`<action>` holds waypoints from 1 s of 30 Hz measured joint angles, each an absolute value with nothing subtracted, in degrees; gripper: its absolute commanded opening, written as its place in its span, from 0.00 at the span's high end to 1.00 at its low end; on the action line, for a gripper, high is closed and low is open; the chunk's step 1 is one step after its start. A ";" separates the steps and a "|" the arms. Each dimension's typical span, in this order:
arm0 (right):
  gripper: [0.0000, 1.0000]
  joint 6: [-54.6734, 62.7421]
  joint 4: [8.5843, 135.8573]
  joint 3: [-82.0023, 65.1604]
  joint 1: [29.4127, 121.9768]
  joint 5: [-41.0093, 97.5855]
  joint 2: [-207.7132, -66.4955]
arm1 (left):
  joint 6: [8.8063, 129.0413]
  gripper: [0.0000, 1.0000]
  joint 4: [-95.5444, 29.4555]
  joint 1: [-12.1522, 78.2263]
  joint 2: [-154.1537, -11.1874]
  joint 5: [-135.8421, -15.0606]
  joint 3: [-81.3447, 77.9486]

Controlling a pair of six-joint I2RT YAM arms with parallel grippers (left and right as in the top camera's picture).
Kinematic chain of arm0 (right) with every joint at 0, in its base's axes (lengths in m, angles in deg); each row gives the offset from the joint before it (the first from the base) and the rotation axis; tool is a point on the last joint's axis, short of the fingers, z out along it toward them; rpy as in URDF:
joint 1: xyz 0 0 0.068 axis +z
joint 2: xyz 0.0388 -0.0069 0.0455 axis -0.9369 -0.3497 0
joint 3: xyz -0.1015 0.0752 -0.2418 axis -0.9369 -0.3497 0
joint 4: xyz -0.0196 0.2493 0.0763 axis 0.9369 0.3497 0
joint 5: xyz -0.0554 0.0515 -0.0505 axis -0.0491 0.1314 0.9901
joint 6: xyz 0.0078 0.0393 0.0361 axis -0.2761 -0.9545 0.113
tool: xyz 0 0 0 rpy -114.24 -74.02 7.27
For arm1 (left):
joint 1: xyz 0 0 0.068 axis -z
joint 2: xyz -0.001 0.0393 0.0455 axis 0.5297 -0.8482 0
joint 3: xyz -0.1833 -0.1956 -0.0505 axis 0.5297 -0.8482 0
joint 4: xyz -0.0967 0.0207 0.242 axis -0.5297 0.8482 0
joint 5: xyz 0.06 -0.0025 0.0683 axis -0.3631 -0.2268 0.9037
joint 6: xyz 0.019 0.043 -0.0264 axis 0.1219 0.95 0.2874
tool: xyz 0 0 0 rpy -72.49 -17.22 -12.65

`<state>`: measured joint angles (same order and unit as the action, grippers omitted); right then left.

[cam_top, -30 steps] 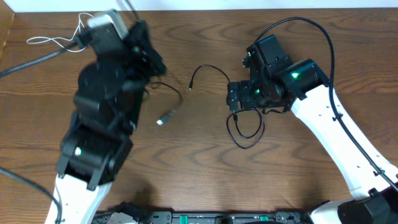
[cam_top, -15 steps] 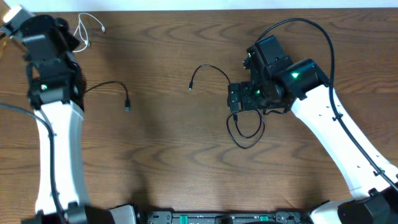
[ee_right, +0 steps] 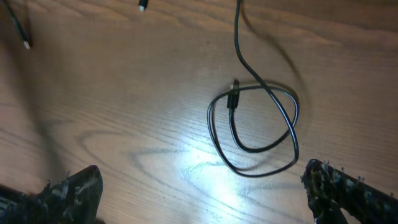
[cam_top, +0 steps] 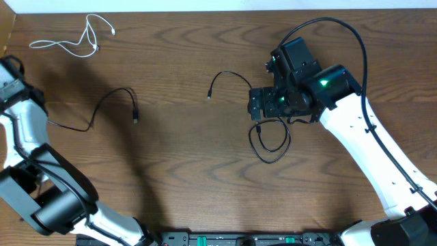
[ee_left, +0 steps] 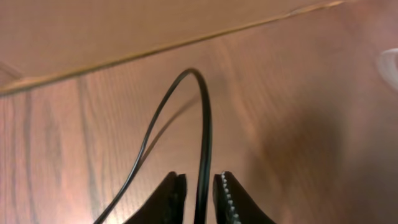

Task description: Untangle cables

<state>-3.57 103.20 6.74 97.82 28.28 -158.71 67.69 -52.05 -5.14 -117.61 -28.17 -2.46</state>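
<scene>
Three cables lie apart on the wooden table. The white cable (cam_top: pixel 72 42) lies in loose loops at the far left. One black cable (cam_top: pixel 106 102) curves across the left side with its plug toward the middle. My left gripper (ee_left: pixel 199 186) is slightly open around this cable (ee_left: pixel 202 118), which arcs out from between the jaws. The other black cable (cam_top: pixel 270 140) forms a loop at centre right, its thin end (cam_top: pixel 209 94) trailing left. My right gripper (cam_top: pixel 263 106) hovers over that loop (ee_right: pixel 261 130), jaws (ee_right: pixel 205 186) wide open and empty.
The left arm (cam_top: pixel 20 126) stands at the table's far left edge. The right arm (cam_top: pixel 369 137) runs from the bottom right corner to the centre. A table edge (ee_left: pixel 155 53) shows close ahead in the left wrist view.
My left arm has swung from centre-left to the far left edge, dragging its black cable leftward away from the other one. The right arm has not moved.
</scene>
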 measured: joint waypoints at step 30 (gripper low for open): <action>0.01 -3.59 103.12 6.41 97.82 28.41 -158.71 | 67.78 0.59 -41.51 -9.07 -112.06 -49.42 -2.51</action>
<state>-3.59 103.12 6.41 97.82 28.41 -158.71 67.78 -41.51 -9.07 -112.06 -49.42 -2.51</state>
